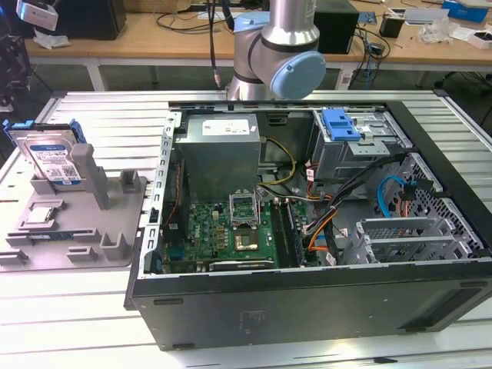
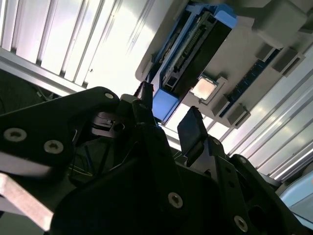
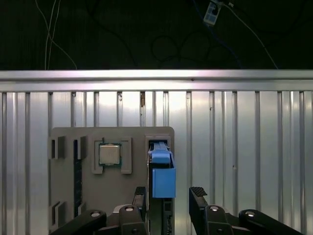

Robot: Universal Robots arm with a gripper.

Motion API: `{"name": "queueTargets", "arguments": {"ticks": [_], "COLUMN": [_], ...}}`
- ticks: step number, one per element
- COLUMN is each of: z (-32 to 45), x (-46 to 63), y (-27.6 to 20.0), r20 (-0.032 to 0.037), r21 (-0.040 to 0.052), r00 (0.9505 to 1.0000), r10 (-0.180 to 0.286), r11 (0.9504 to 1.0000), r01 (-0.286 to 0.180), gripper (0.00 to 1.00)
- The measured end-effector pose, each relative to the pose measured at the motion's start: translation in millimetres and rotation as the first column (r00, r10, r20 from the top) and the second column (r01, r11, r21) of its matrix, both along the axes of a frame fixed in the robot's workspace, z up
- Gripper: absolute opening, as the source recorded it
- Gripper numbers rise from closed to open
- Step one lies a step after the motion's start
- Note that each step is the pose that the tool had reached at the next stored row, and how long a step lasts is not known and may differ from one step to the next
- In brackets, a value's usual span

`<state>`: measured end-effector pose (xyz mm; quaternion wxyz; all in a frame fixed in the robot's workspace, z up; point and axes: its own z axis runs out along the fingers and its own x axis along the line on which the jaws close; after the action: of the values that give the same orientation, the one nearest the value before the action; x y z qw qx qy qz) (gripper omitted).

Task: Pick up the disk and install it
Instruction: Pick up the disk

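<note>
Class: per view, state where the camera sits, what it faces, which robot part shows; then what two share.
Exterior view: off the arm, looking down into the open computer case; the arm shows.
First wrist view: on the arm, facing the disk past the open gripper.
Second wrist view: on the arm, slanted at that disk and gripper.
Both wrist views share disk and gripper.

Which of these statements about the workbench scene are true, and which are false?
1. The disk stands on edge in the grey holder, outside the computer case. True.
2. The hand is shut on the disk. False: its fingers are open, one on each side of the disk's blue rail.
3. A processor chip lies in a recess of the holder beside the disk. True.
4. The computer case is closed. False: it lies open, with the motherboard exposed.
</note>
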<state>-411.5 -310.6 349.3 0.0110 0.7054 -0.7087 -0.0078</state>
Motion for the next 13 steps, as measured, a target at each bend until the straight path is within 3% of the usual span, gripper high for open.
{"name": "queueTargets", "arguments": {"ticks": [13], "z": [-12.2], "x": [-0.2], "y": [-2.6], "r20": [0.0001], "r21": [0.0], "r00": [1.0], "r10": [0.0], "r11": [1.0], "r01": [0.0], "gripper": [0.48]}}
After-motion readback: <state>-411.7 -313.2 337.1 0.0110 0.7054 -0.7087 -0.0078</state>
